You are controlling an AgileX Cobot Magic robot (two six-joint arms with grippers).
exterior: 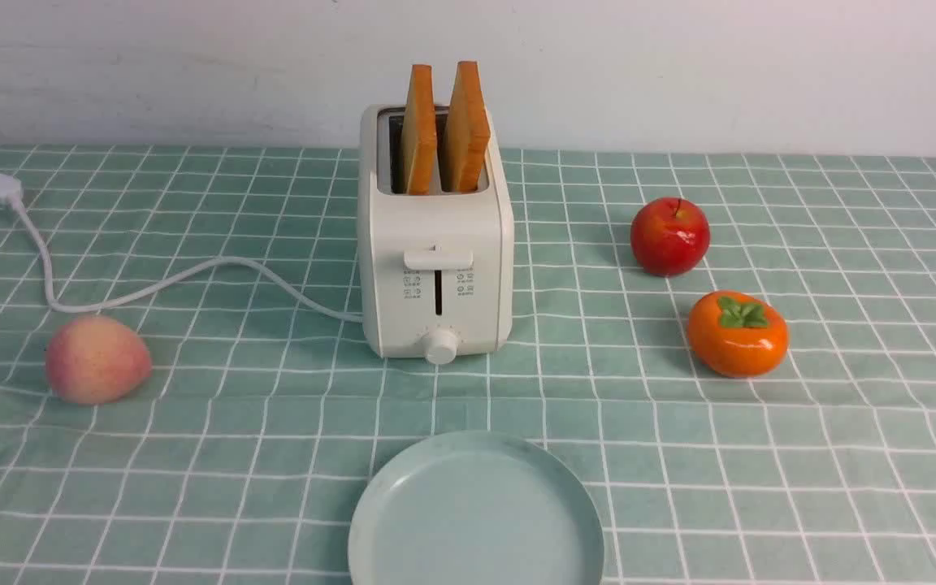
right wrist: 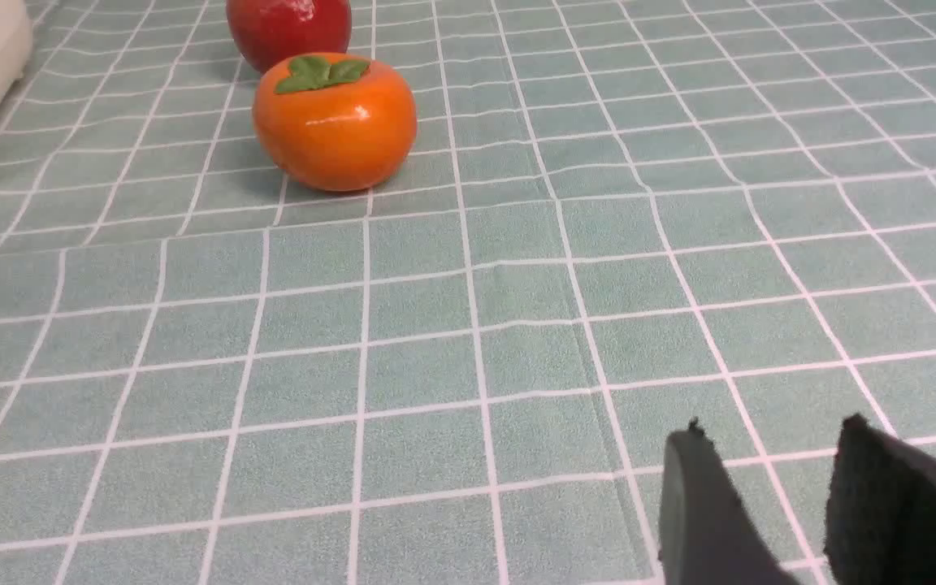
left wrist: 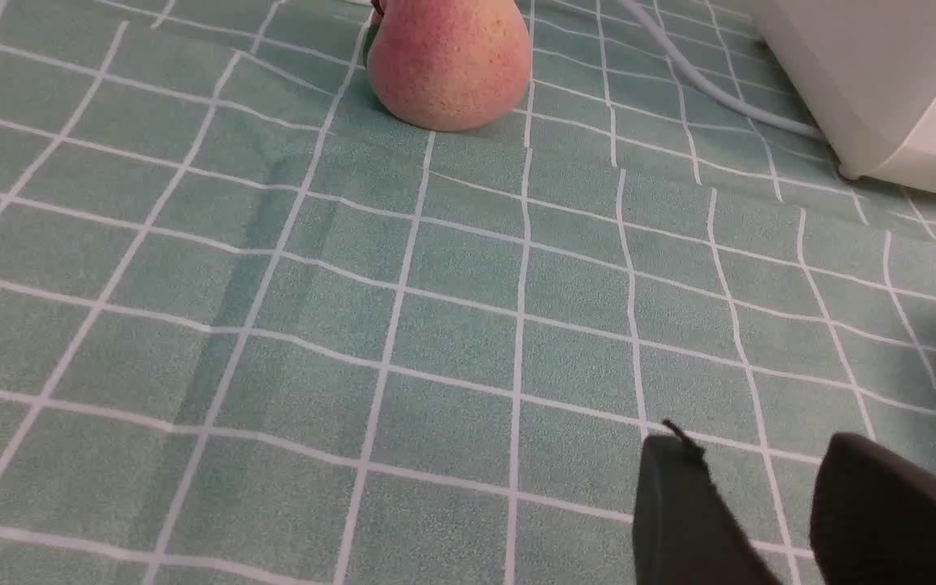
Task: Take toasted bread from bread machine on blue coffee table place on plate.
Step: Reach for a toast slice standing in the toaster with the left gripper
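Two slices of toasted bread [exterior: 420,130] [exterior: 466,126] stand upright in the slots of the cream-white bread machine [exterior: 434,268] in the middle of the blue coffee table [exterior: 192,455]. The pale blue-green plate [exterior: 476,512] lies bare in front of it. Neither arm shows in the front view. My left gripper [left wrist: 756,447] hangs open and bare low over the cloth, with the bread machine's corner [left wrist: 882,89] far off. My right gripper [right wrist: 769,431] is open and bare over the cloth too.
A pink peach [exterior: 97,359] lies at the left, also in the left wrist view [left wrist: 450,61]. The white cord [exterior: 151,284] runs left to its plug. A red apple [exterior: 669,236] and an orange persimmon [exterior: 738,333] sit at the right; the persimmon shows in the right wrist view [right wrist: 334,122].
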